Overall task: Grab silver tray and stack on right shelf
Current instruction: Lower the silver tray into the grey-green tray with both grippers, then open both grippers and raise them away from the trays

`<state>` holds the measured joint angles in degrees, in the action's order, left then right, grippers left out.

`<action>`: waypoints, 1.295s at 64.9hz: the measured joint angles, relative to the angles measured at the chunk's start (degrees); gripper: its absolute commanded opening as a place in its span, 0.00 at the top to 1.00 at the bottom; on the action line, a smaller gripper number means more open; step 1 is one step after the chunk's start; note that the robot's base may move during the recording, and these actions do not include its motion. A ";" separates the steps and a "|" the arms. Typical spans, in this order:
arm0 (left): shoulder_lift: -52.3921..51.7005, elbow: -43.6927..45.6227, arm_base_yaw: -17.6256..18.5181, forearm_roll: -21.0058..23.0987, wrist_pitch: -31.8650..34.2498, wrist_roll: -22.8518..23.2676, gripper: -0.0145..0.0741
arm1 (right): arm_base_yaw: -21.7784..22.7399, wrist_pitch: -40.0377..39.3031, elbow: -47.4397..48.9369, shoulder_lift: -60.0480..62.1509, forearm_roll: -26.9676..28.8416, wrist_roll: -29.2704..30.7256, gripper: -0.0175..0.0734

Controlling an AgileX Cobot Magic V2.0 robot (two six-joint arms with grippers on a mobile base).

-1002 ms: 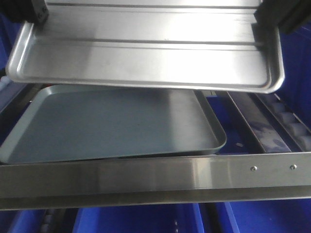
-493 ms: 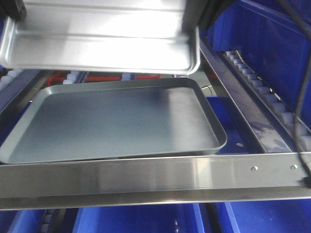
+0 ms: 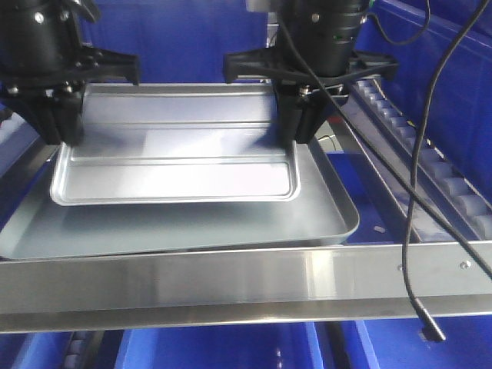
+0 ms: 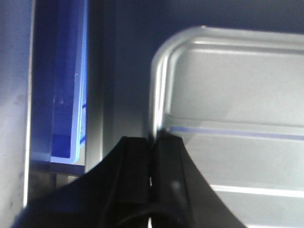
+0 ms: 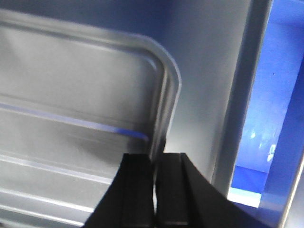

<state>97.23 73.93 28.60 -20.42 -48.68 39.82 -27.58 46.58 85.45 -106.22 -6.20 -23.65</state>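
Observation:
The silver tray (image 3: 177,165), shiny with two long ridges, is held tilted above the larger dull grey tray (image 3: 330,223) on the right shelf (image 3: 231,284). It is still well above that tray's base. My left gripper (image 3: 61,129) is shut on its left rim. My right gripper (image 3: 301,127) is shut on its right rim. In the left wrist view the gripper (image 4: 153,147) pinches the rim near a rounded corner of the silver tray (image 4: 237,90). The right wrist view shows the gripper (image 5: 155,164) clamped on the silver tray's (image 5: 71,90) edge.
The shelf's front bar carries two small screws (image 3: 399,268) at its right end. A white-roller rail (image 3: 453,184) runs along the right side. Blue bins (image 3: 223,346) sit below and behind. A black cable (image 3: 411,231) hangs from the right arm across the bar.
The silver tray has come down from high in the view toward the grey tray. Both arms, earlier mostly out of frame, now show above it.

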 measured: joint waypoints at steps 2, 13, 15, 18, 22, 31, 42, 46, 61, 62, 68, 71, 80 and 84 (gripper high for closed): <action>0.32 0.00 -0.27 0.42 0.29 -0.32 0.94 | 0.12 -0.12 0.00 -0.19 0.00 0.00 0.75; 1.59 0.11 -1.35 3.80 2.65 -4.26 0.94 | 0.73 -0.21 0.00 -0.65 0.11 0.26 0.74; 1.67 0.11 -1.46 4.24 2.90 -4.62 0.94 | 0.81 -0.21 0.00 -0.65 0.11 0.36 0.74; 1.72 0.11 -1.69 4.65 3.29 -5.28 0.90 | 0.86 -0.21 0.00 -0.65 0.11 0.36 0.74; 1.72 0.11 -1.89 4.91 3.56 -5.73 0.80 | 0.95 -0.21 0.00 -0.65 0.11 0.48 0.73; 1.72 0.11 -2.39 4.97 3.68 -6.07 0.48 | 0.95 -0.21 0.00 -0.65 -0.22 0.48 0.61; 1.72 0.11 -3.12 3.18 3.14 -6.33 0.24 | 1.34 0.68 0.00 -0.65 -2.32 0.88 0.29; 1.72 0.11 -3.24 2.67 2.92 -6.33 0.24 | 1.57 0.78 0.00 -0.65 -2.82 0.98 0.17; 1.72 0.11 -3.33 2.35 2.59 -6.33 0.24 | 1.65 0.79 0.00 -0.65 -3.15 1.10 0.12; 1.72 0.11 -3.33 2.35 2.59 -6.33 0.24 | 1.65 0.79 0.00 -0.65 -3.15 1.10 0.12; 1.72 0.75 -3.33 2.35 1.20 -6.33 0.26 | 1.65 0.90 0.00 -0.39 -3.15 1.10 0.12; 1.59 1.64 -3.33 2.35 0.17 -7.07 0.28 | 1.65 1.01 0.00 0.01 -3.15 1.10 0.12; 0.16 4.91 -3.33 3.64 -3.11 -12.11 0.42 | 1.65 1.47 0.00 3.06 -3.15 1.30 0.20; -1.40 5.90 -3.33 5.30 -3.89 -15.34 0.51 | 1.65 1.86 0.00 5.36 -3.15 1.27 0.31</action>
<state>95.83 79.83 25.27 -15.12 -52.56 24.48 -25.93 48.43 85.45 -100.86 -9.35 -22.38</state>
